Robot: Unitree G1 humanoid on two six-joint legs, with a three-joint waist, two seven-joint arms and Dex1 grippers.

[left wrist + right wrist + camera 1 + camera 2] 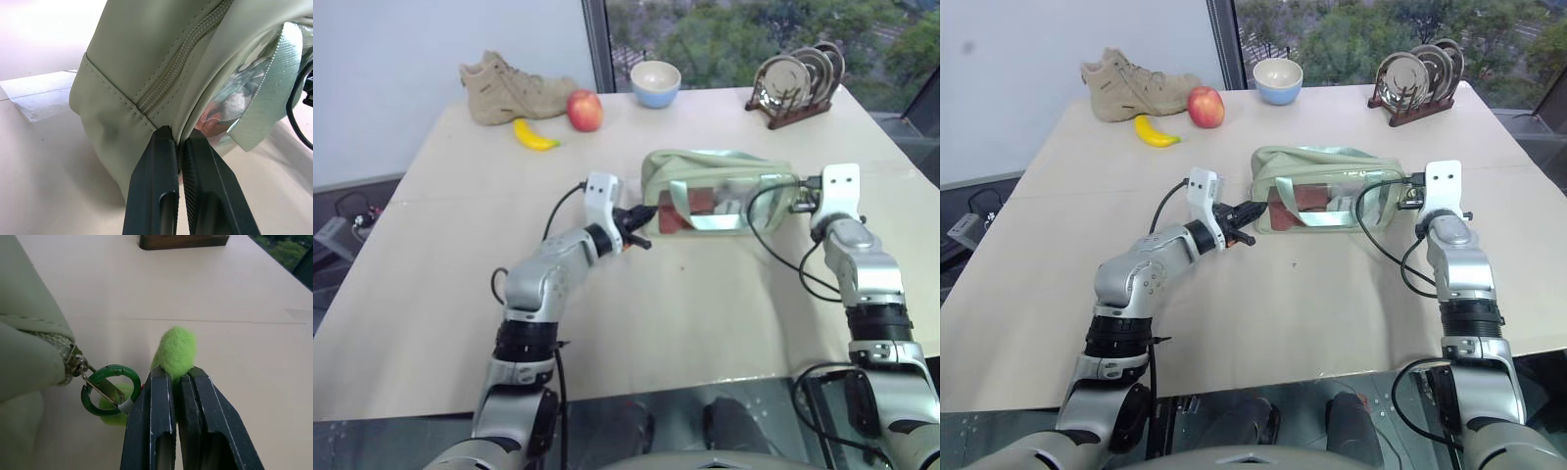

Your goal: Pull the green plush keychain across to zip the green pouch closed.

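Observation:
The green pouch (715, 181) lies on its side in the middle of the table, clear window facing me, reddish contents inside. My left gripper (643, 218) is shut on the seam at the pouch's left end (122, 103), right under the zipper (181, 58). At the pouch's right end my right gripper (177, 374) is shut on the green plush keychain (176, 350). A green ring clip (110, 389) links the keychain to the zipper pull, which sits at that right end of the pouch (29, 357).
At the table's far side stand a tan boot (509, 90), a red apple (584, 110), a banana (534, 136), a blue bowl (655, 82) and a wooden rack of plates (798, 83). The table edge runs close to my right arm.

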